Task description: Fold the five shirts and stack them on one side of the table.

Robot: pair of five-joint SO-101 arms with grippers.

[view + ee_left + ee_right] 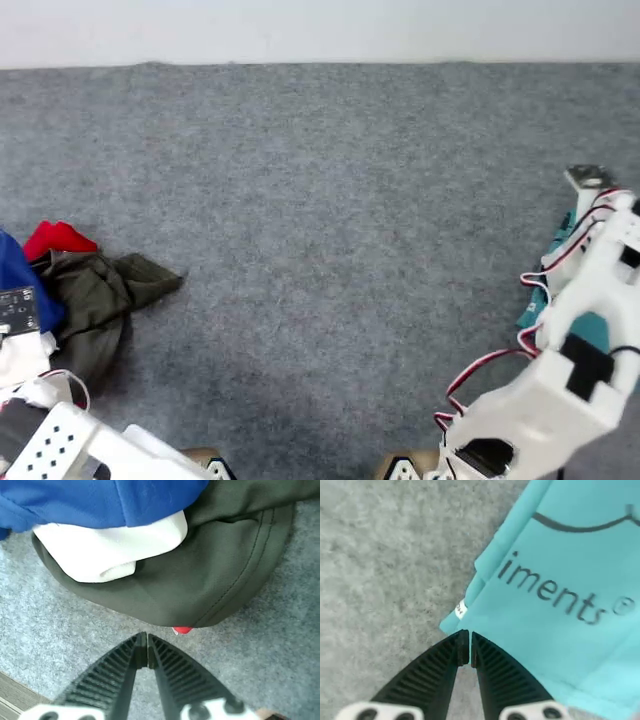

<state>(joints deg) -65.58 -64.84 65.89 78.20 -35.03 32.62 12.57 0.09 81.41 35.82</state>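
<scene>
A heap of shirts lies at the table's left edge: an olive shirt (95, 300), a red one (58, 238), a blue one (18, 280) and a white one (22, 358). My left gripper (147, 652) is shut and empty, its tips just short of the olive shirt (220, 575), with the white shirt (105, 550) and blue shirt (100, 500) piled beyond. A folded teal shirt (560, 290) lies at the right edge, mostly hidden by the white right arm (575, 370). My right gripper (465, 650) is shut and empty over the teal shirt's (560, 605) corner.
Grey carpet-like cloth (340, 200) covers the table, bare across the middle and back. A white wall runs along the far edge. The left arm's base (60, 445) sits at the front left.
</scene>
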